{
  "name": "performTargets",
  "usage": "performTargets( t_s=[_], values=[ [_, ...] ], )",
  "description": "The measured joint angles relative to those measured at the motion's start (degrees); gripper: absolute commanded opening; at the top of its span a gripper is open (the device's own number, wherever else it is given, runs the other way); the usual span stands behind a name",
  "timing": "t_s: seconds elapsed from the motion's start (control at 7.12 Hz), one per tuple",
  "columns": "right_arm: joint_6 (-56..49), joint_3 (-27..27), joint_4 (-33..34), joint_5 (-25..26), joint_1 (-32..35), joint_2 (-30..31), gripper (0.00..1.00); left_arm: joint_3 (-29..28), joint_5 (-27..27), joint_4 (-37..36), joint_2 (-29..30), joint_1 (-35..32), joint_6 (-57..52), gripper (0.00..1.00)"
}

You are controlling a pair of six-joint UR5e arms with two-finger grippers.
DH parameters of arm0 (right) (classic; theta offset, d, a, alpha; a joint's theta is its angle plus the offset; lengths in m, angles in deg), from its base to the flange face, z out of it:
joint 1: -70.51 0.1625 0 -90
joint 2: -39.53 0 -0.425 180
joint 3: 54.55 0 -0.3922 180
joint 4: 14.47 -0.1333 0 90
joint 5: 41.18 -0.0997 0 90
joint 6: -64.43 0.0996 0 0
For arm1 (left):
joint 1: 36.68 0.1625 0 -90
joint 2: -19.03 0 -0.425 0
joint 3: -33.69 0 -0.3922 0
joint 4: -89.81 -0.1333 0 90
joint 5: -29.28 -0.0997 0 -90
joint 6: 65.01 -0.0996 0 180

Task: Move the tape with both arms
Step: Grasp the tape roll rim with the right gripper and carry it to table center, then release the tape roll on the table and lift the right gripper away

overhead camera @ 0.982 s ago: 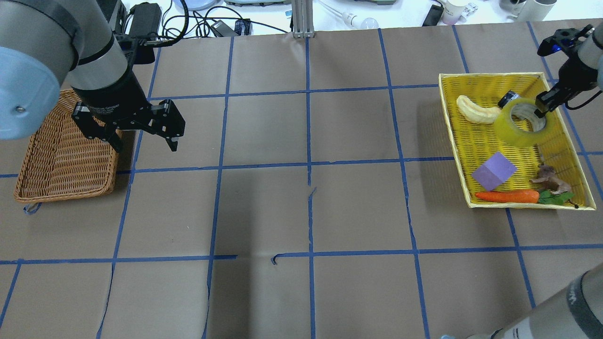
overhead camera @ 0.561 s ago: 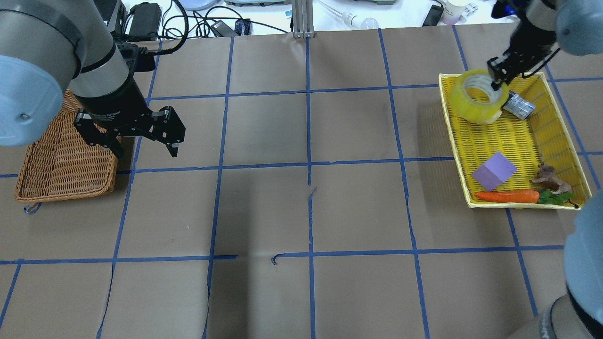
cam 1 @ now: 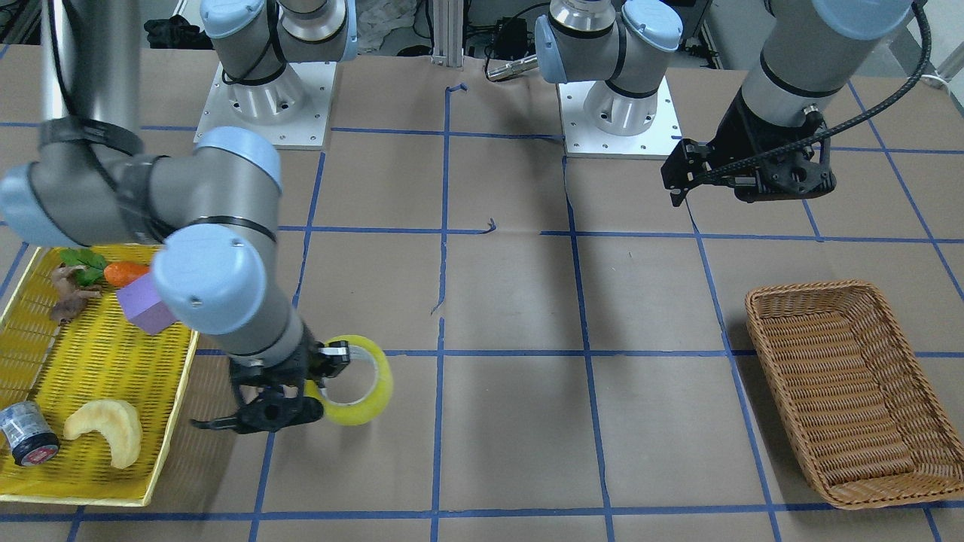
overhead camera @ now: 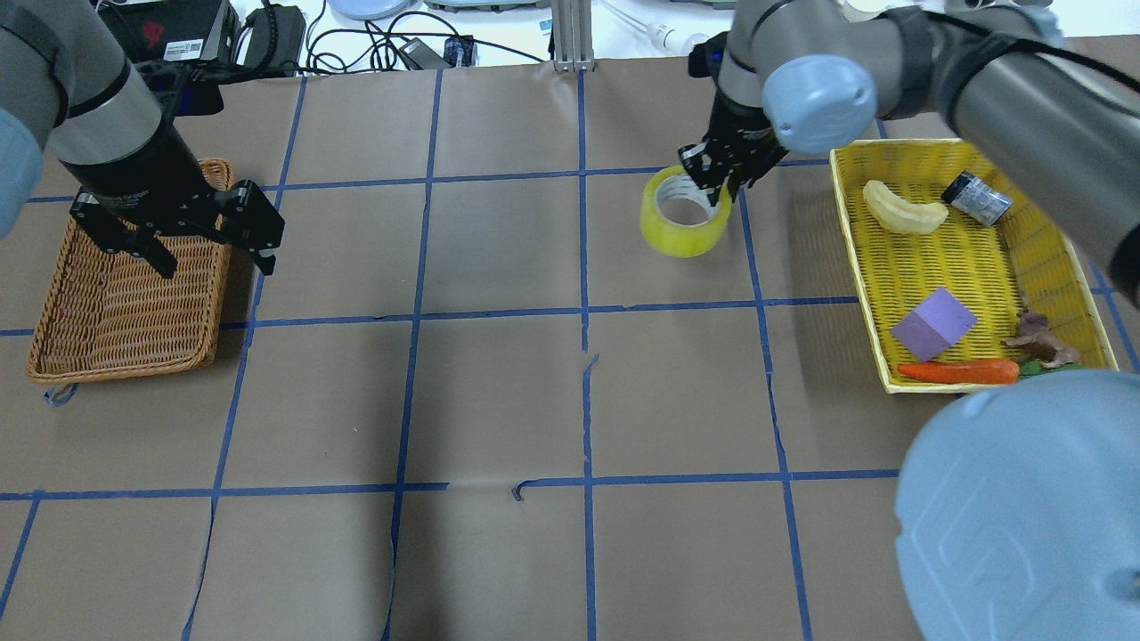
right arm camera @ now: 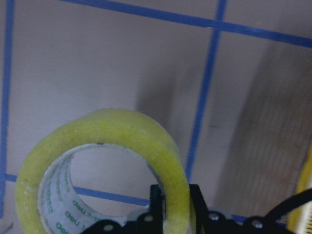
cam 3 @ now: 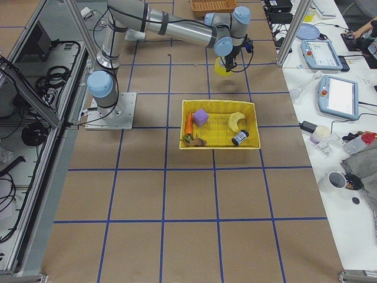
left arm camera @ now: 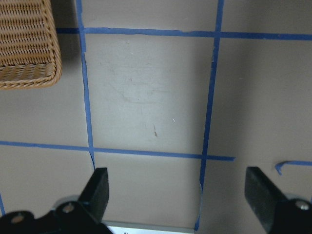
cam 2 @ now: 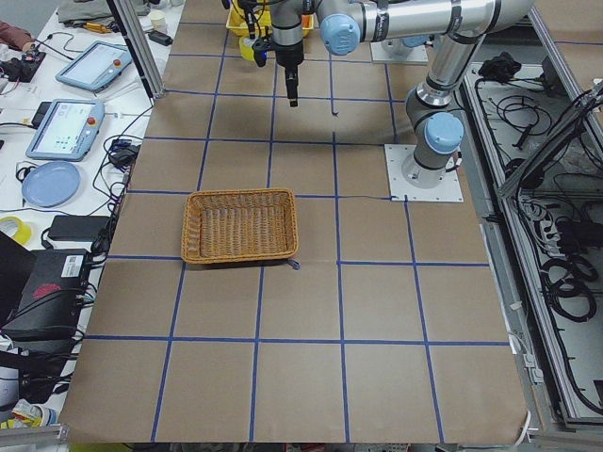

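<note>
The right gripper (overhead camera: 718,182) pinched only one wall of the tape (overhead camera: 679,239) above the table (overhead camera: 499,392); it could swing or slip before reaching the wide-open left gripper (overhead camera: 216,263).

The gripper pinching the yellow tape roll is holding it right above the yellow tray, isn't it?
No. The right gripper does pinch the tape roll, but over the bare table beside the yellow tray, as the overhead view shows.

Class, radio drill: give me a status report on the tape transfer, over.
Right gripper shut on the tape, held outside the yellow tray. Left gripper open, empty, near the wicker basket. Nothing visible between them.
</note>
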Motion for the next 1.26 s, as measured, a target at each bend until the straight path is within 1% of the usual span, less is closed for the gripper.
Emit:
performTargets(
  t_s=[0.28, 0.42, 0.56, 0.7, 0.98, 1.26],
  values=[
    [5.14, 0.64, 3.49, -1.40, 5.52, -3.24, 0.00, 0.04, -0.01, 0.12, 0.20, 0.64, -0.40, 1.00],
    [5.97, 1.73, 4.43, -1.84, 6.49, -3.71, 0.30, 0.00, -0.06, 0.18, 0.37, 0.93, -0.43, 1.00],
    [6.31, 2.76, 5.41, -2.01, 7.00, -3.85, 0.83, -0.12, -0.08, 0.23, 0.52, 1.10, -0.45, 1.00],
    [6.48, 3.51, 6.61, -2.09, 7.27, -3.99, 1.00, -0.34, -0.12, 0.26, 0.64, 1.20, -0.31, 1.00],
    [6.52, 3.68, 7.94, -1.94, 7.41, -3.56, 1.00, -1.13, -0.03, 0.12, 1.08, 1.17, 0.17, 1.00],
    [6.20, 1.49, 6.96, -0.96, 6.74, -0.50, 1.00, -1.81, 0.66, -2.22, 1.64, -0.15, 1.52, 1.00]
  ],
)
